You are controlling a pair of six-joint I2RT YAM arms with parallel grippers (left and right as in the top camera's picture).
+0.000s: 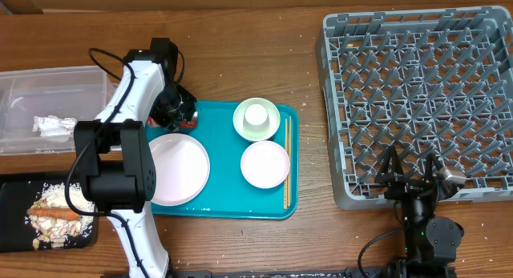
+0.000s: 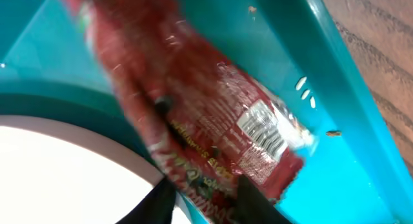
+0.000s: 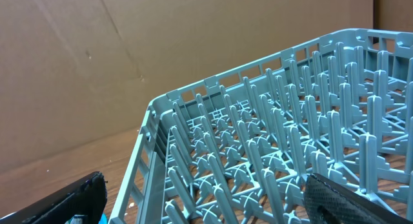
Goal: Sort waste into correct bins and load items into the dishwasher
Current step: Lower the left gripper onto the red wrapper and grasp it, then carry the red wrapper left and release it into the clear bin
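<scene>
Overhead: the left pincer stands over the far-left corner of the teal tray, with the red wrapper directly at its tips. The plate lies just on its near side, and the clear tub is well off to its left. The right pincer, fingers spread and empty, hangs over the near rim of the dish rack.

Left wrist: the red wrapper is crinkled, glossy film with a white barcode patch, and its far end is blurred. Its near end passes between the two dark fingers. Whether they pinch it or merely flank it cannot be told. The probable failure is that thin, slick film caught only by an edge slips free and drops onto the plate, which is just beside one finger. That finger may also knock the plate's rim.

Right wrist: the fingers are wide apart and hold nothing. The dish rack begins just ahead of them.
</scene>
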